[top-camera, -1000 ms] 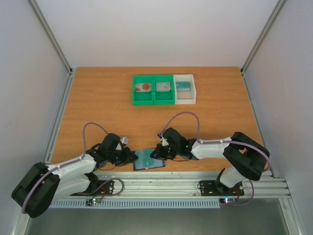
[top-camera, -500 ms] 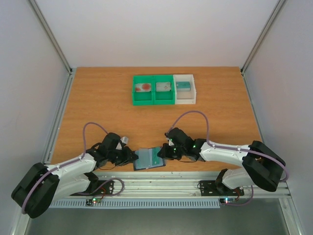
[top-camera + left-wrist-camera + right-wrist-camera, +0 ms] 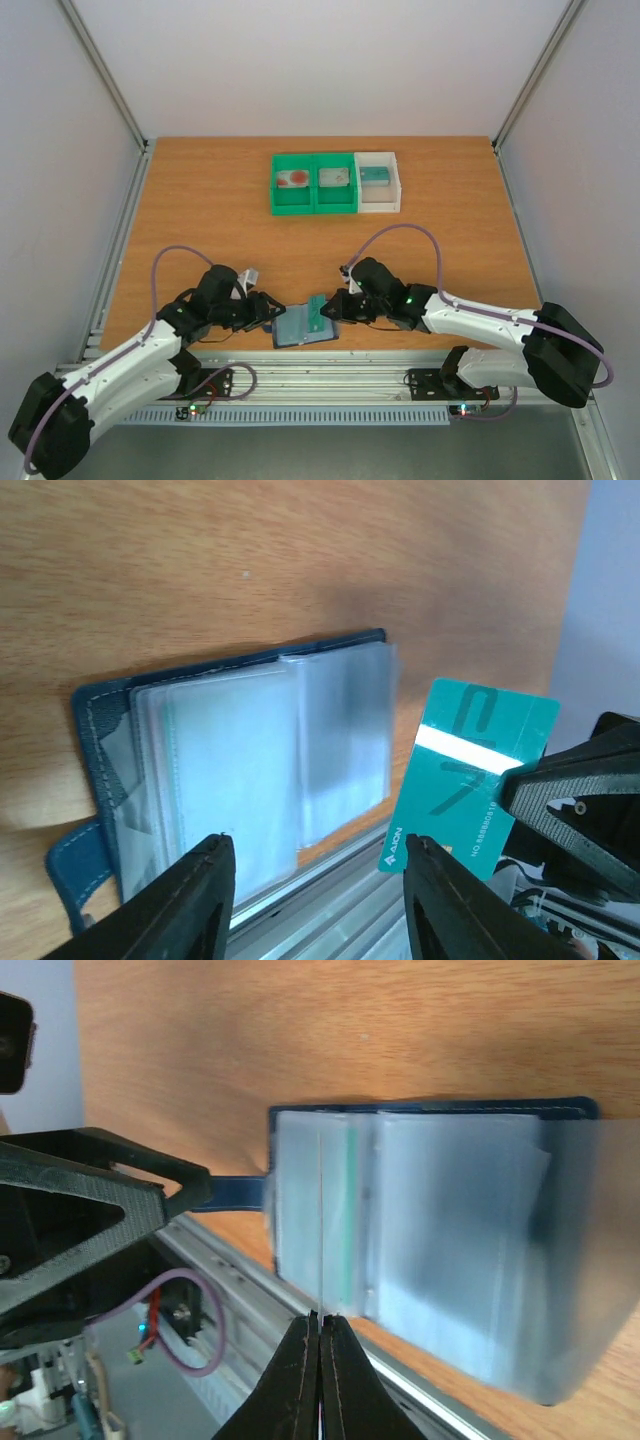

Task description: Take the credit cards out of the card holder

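Observation:
The card holder (image 3: 298, 327) lies open near the table's front edge, dark blue with clear sleeves (image 3: 240, 770) facing up. My right gripper (image 3: 332, 311) is shut on a teal credit card (image 3: 470, 780), which stands on edge just off the holder's right panel, free of the sleeves. In the right wrist view the card (image 3: 321, 1250) shows edge-on above the shut right gripper (image 3: 320, 1318), with the holder (image 3: 440, 1250) behind it. My left gripper (image 3: 315, 880) hovers open over the holder's left side with nothing between its fingers. A green edge (image 3: 350, 1200) shows inside one sleeve.
A green two-compartment bin (image 3: 313, 200) and a white bin (image 3: 378, 205) stand at the back centre, each compartment with a card in it; the left one (image 3: 295, 179) has a red blotch. The aluminium rail (image 3: 380, 375) runs just in front of the holder.
The left gripper has opened and drawn back from the holder. The right gripper has pulled the teal card up out of the sleeve and holds it upright.

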You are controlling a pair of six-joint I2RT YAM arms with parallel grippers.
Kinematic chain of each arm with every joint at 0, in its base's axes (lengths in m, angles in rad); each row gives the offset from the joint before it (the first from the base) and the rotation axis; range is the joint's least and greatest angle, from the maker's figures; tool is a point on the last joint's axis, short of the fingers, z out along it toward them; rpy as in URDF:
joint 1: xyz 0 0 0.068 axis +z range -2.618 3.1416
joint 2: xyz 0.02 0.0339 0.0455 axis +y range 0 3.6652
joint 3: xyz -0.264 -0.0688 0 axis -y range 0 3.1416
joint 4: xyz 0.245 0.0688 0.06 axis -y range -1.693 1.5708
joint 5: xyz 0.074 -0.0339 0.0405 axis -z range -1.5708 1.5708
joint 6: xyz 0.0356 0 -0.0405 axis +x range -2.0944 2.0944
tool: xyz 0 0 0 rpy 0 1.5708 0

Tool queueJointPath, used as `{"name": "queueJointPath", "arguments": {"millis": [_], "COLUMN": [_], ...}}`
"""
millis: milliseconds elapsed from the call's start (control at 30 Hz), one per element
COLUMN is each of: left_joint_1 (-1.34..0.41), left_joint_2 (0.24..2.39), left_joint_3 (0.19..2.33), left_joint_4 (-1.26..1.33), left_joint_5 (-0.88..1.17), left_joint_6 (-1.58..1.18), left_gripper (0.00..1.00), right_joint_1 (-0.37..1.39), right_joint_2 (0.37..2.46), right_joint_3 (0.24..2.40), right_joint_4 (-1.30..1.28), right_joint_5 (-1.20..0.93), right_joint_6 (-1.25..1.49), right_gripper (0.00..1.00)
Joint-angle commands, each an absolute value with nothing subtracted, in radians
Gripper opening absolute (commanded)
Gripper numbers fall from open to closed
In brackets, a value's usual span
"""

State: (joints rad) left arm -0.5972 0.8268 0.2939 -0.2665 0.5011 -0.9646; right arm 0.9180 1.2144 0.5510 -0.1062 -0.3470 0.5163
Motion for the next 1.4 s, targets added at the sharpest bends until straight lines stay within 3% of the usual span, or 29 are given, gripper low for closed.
{"name": "queueJointPath", "arguments": {"millis": [0,267,500,633,767,867,1000,1133,1367], "left_joint_1": [-0.601,-0.601,-0.601,-0.601,-0.601,-0.601,-0.601,-0.601,-0.601], "left_joint_2": [0.753,0.664,0.647,0.629,0.604,0.584,0.554,0.521,0.524], "left_joint_3": [0.320,0.277,0.240,0.226,0.201,0.195,0.200,0.229,0.286], "left_joint_4": [-0.295,-0.072,0.091,0.117,0.166,0.166,0.144,0.061,-0.080], "left_joint_5": [0.508,0.627,0.677,0.669,0.667,0.667,0.685,0.724,0.830], "left_joint_6": [-0.961,-1.055,-1.132,-1.143,-1.172,-1.178,-1.166,-1.102,-0.965], "left_gripper": [0.48,0.53,0.51,0.33,0.04,0.00,0.01,0.00,0.00], "right_joint_1": [0.912,0.913,0.913,0.913,0.913,0.913,0.912,0.912,0.911], "right_joint_2": [1.184,1.206,1.201,1.198,1.204,1.196,1.126,1.028,0.946], "right_joint_3": [0.564,0.515,0.483,0.477,0.468,0.462,0.488,0.581,0.816], "right_joint_4": [-0.015,0.285,0.440,0.443,0.443,0.433,0.295,-0.004,-0.531], "right_joint_5": [-0.399,-0.489,-0.498,-0.496,-0.503,-0.505,-0.495,-0.467,-0.358], "right_joint_6": [0.556,0.657,0.722,0.724,0.721,0.704,0.613,0.442,0.154], "right_gripper": [0.01,0.01,0.01,0.01,0.01,0.06,0.16,0.27,0.32]}}
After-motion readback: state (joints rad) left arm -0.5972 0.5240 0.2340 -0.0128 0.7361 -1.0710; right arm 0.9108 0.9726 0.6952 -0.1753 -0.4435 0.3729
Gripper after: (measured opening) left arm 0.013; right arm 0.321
